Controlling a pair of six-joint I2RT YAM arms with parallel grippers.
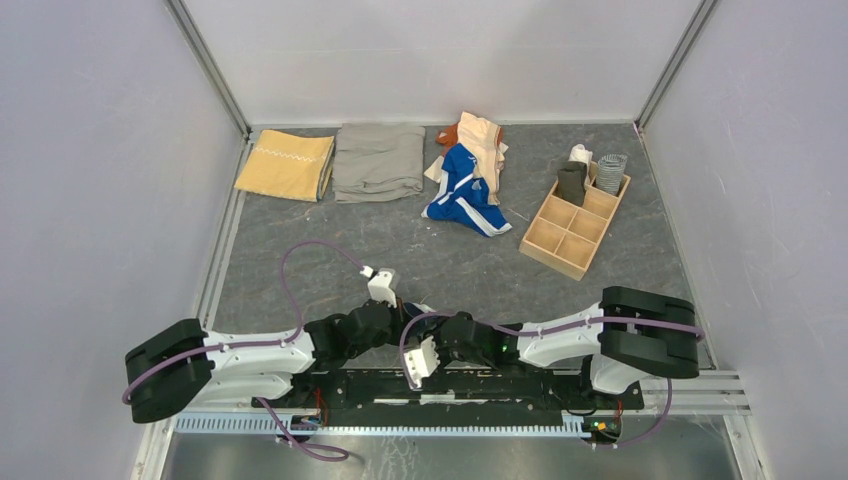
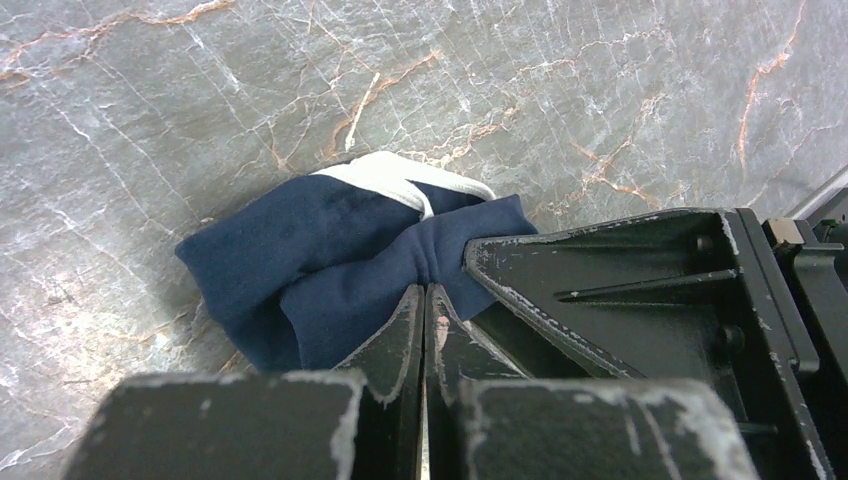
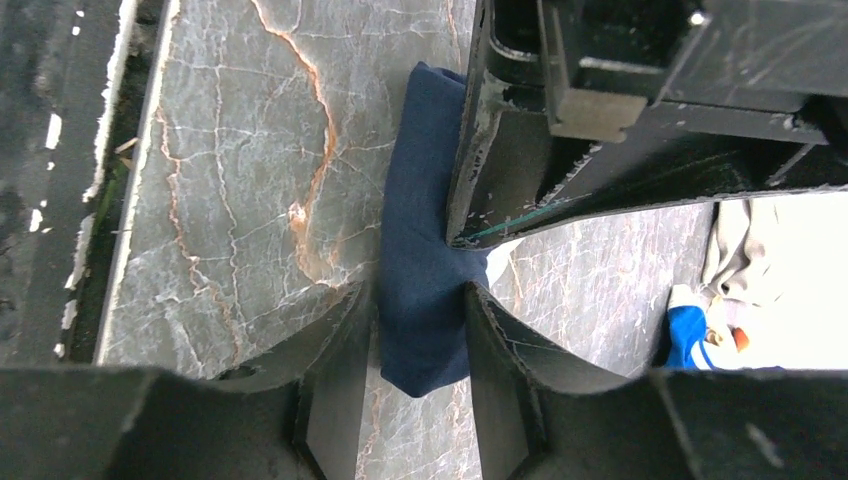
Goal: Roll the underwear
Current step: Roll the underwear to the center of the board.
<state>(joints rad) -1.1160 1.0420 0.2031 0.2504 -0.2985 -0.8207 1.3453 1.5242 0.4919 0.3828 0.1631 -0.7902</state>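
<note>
Tabletop (image 1: 450, 262) grey and marble-veined, white walls (image 1: 440, 50) around, navy briefs (image 2: 300, 250) on it

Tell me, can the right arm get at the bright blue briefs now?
Likely not yet: the right claw is closed around the navy briefs, which the left claw pinches. Once it lets go, bare table leads to the bright blue briefs.

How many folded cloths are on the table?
2, side by side at the back left: the yellow cloth outermost, the grey cloth to its right. The clothes pile beside them may hide another.
</note>
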